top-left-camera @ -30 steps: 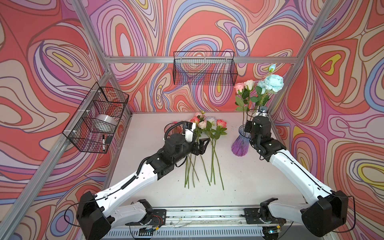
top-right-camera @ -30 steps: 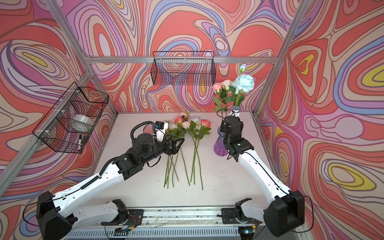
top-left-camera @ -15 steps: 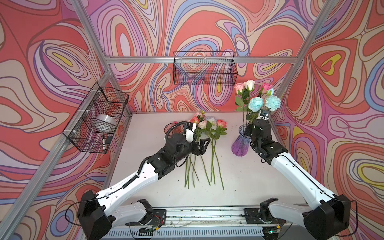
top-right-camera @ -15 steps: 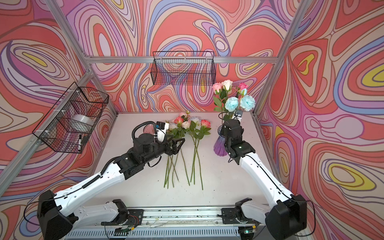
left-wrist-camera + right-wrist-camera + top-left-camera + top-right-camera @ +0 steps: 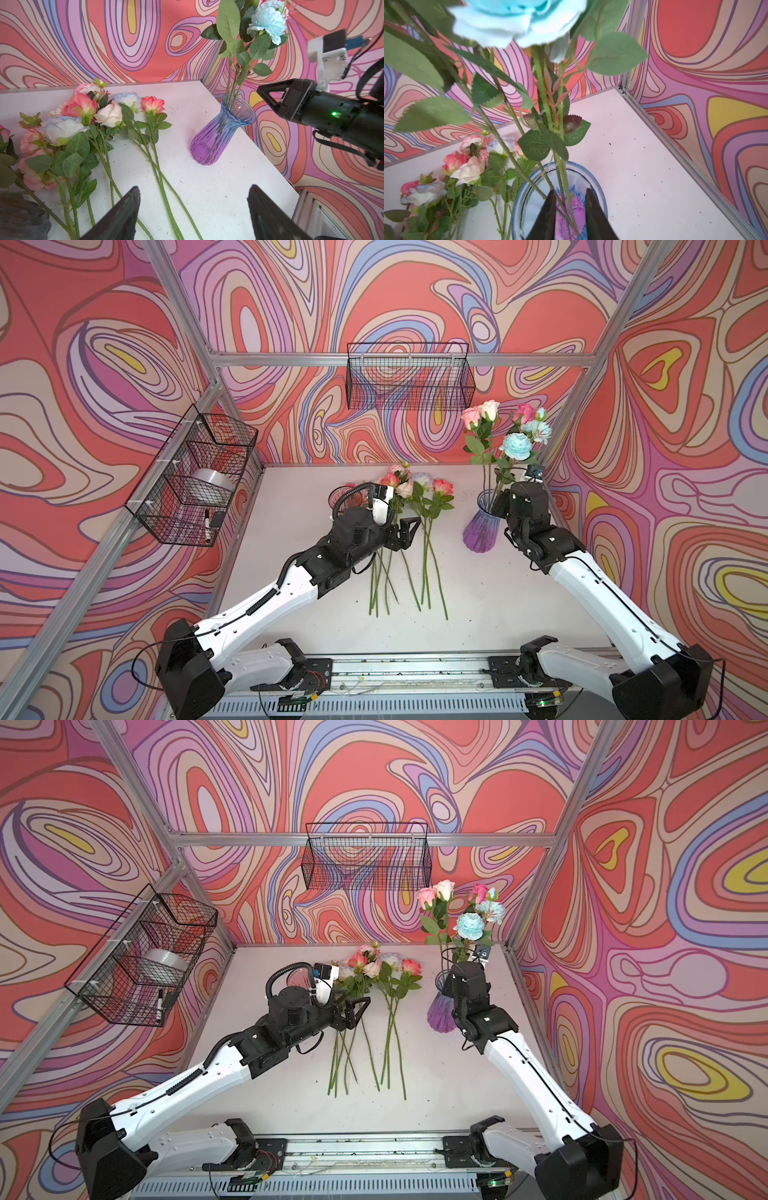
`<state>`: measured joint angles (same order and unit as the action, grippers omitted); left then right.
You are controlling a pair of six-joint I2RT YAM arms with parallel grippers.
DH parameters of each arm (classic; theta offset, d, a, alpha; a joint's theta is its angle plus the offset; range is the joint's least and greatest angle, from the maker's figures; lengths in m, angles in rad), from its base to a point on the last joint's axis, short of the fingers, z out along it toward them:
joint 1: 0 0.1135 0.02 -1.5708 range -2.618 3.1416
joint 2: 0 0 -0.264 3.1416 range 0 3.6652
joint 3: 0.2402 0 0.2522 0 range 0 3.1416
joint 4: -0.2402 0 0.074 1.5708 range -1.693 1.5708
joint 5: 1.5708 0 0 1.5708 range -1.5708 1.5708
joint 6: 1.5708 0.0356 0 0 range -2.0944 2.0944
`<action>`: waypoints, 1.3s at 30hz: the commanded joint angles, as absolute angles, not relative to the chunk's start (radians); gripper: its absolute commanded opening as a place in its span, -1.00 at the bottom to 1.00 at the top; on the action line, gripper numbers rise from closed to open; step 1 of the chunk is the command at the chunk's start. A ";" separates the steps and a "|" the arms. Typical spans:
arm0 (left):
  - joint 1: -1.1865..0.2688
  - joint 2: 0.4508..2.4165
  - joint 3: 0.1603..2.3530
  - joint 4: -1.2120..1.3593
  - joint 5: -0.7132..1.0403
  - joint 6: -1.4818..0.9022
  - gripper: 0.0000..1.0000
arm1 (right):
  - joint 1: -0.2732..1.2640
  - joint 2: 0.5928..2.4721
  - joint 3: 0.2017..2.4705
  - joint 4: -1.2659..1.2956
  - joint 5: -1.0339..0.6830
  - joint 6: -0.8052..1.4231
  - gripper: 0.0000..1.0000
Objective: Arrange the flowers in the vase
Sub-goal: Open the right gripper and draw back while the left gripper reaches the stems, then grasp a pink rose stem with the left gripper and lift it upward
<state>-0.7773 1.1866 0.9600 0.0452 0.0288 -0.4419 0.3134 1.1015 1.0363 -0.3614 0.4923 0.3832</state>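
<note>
- Clearly, the vase (image 5: 478,531), ribbed glass shading from blue at the rim to purple at the foot, stands upright on the white table (image 5: 498,597) near the back right corner.
- At least 5 blooms rise from it on long green stems: pink, cream, deep pink and 2 large pale blue ones. The pale blue bloom (image 5: 515,446) nearest the arm sits lowest.
- The right gripper (image 5: 570,192) hangs just over the vase mouth, on the side toward the robot's base. Its jaws are parted by a narrow gap. In the right wrist view a green stem runs down past that gap into the vase, and neither jaw presses on it.
- The loose flowers (image 5: 419,506) lie flat at mid-table, left of the vase and not touching it. Their coral, pink, cream and pale blue blooms point at the back wall, and their stems fan out toward the robot's base.
- The left gripper (image 5: 405,533) hovers over those stems just below the leaves, jaws spread wide and holding nothing. In the left wrist view its fingers (image 5: 124,212) straddle several stems on the table; they touch none of them.
- 2 wire baskets hang on the walls: the back basket (image 5: 409,377) and the side basket (image 5: 195,481), which holds a tape roll (image 5: 210,485) and a marker (image 5: 206,526).
</note>
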 commanded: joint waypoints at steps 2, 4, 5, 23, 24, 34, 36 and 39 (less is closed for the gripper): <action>-0.776 1.240 1.007 -0.041 -0.037 -0.455 0.55 | 0.311 1.034 1.063 -0.447 0.417 0.421 -0.48; -0.776 1.283 1.053 -0.125 -0.084 -0.467 0.49 | 0.312 1.017 1.064 -0.472 0.373 0.430 -0.49; -0.776 1.306 1.078 -0.164 -0.102 -0.470 0.45 | 0.313 1.009 1.059 -0.482 0.350 0.431 -0.51; -0.719 1.706 1.295 -0.546 -0.034 -0.719 -0.02 | 0.350 0.984 1.054 -0.529 0.234 0.360 -0.73; -0.719 1.732 1.292 -0.546 -0.014 -0.739 -0.04 | 0.350 0.982 1.051 -0.527 0.237 0.360 -0.72; -0.721 1.880 1.310 -0.511 0.109 -0.767 -0.16 | 0.350 0.968 1.031 -0.517 0.229 0.365 -0.71; -0.720 1.899 1.314 -0.508 0.122 -0.770 -0.17 | 0.349 0.968 1.027 -0.514 0.230 0.364 -0.70; -0.722 1.924 1.325 -0.513 0.126 -0.766 -0.21 | 0.350 0.968 1.023 -0.507 0.223 0.366 -0.70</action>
